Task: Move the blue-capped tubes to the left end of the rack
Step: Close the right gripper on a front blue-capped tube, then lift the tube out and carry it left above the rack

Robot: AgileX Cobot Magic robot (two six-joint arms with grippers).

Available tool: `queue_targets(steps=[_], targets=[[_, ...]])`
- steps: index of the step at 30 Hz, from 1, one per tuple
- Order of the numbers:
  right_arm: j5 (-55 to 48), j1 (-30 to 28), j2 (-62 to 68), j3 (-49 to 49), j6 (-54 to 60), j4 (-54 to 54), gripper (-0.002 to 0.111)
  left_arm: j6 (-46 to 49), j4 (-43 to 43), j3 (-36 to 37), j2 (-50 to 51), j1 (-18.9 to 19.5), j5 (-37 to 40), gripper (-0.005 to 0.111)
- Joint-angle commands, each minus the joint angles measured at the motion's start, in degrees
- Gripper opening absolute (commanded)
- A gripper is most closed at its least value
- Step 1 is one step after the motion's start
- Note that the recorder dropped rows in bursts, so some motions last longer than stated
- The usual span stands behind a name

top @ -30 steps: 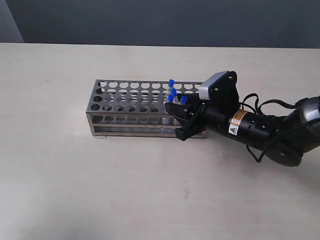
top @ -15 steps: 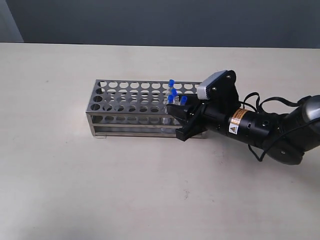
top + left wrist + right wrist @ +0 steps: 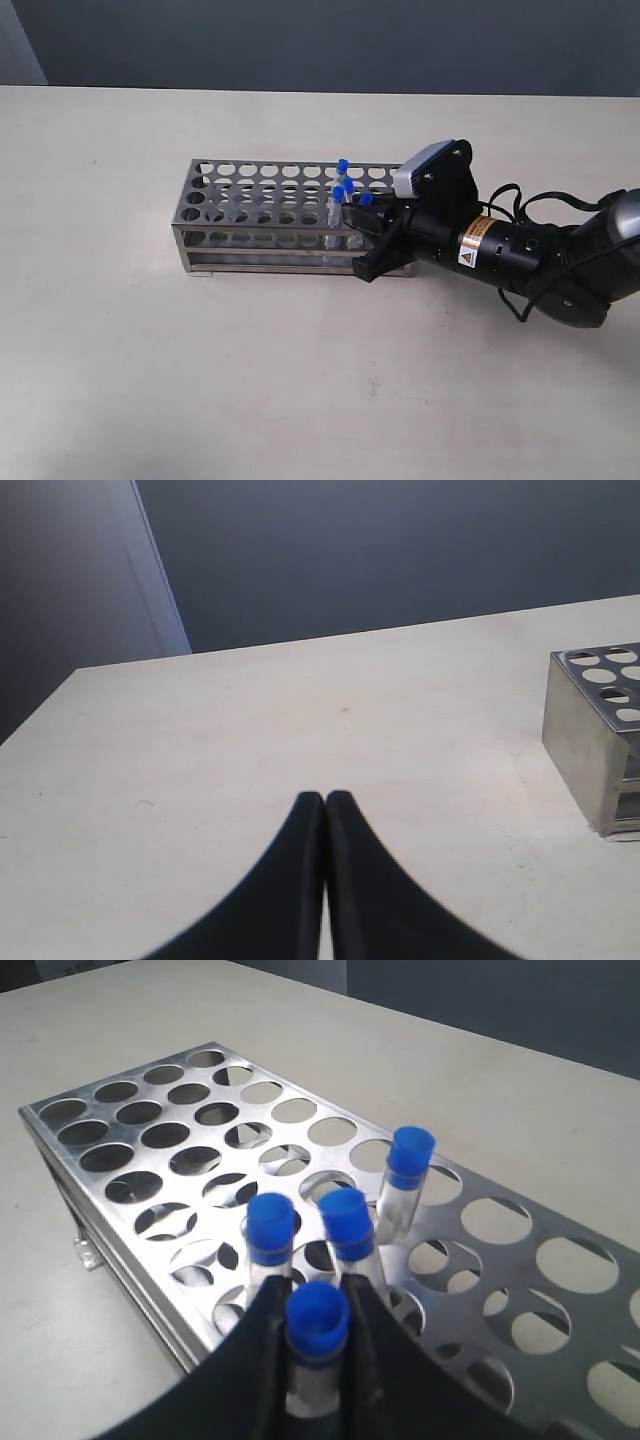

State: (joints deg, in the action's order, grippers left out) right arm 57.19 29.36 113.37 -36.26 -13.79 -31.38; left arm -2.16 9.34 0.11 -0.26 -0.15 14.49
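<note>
Counted one rack (image 3: 265,215), four blue-capped tubes (image 3: 411,1155) and two grippers. Found the rack near the middle of the surface (image 3: 150,380), slightly closer to the far edge, long side parallel to that edge. Counted four rows of round holes in its top plate.

Located all four tubes in the rack's right-hand part, well apart from its left end and bunched close together. Placed one in the far row, two side by side nearer the middle rows, and one furthest toward the right end. Noted blue caps standing above the plate on every one.

Found the right gripper (image 3: 352,214) reaching in from the right edge of the surface, fingers (image 3: 262,1360) clamped either side of the rightmost tube (image 3: 317,1325), just below its cap. Cannot tell whether that tube's base sits in a hole.

Found the left gripper (image 3: 325,798) with fingers pressed together, low over bare surface, one end of the rack near it.
</note>
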Motion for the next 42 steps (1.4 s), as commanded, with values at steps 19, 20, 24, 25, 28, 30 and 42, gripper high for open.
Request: queue_targets(steps=[19,20,24,25,28,30,42], targets=[[-16.77,0.06,-20.77,-0.56,0.18,0.0,-0.001,-0.2,-0.04,-0.11,0.26,-0.39,-0.77,0.0],[-18.08,0.06,-22.21,-1.09,0.18,0.0,-0.001,-0.2,-0.04,-0.11,0.26,-0.39,-0.77,0.0],[-21.39,0.42,-25.95,-4.08,-0.28,-0.28,-0.001,-0.2,-0.04,-0.11,0.26,-0.39,-0.77,0.0],[-21.64,0.79,-26.3,-5.16,-1.46,-0.78,-0.001,-0.2,-0.04,-0.11,0.26,-0.39,-0.77,0.0],[-22.91,2.57,-25.89,-9.27,-6.75,-5.42,-0.001,-0.2,-0.04,-0.11,0.26,-0.39,-0.77,0.0],[-24.64,4.47,-24.55,-12.67,-11.02,-9.68,-0.001,-0.2,-0.04,-0.11,0.26,-0.39,-0.77,0.0],[-31.74,13.97,-7.41,-35.11,-25.59,-24.91,-0.001,-0.2,-0.04,-0.11,0.26,-0.39,-0.77,0.0]])
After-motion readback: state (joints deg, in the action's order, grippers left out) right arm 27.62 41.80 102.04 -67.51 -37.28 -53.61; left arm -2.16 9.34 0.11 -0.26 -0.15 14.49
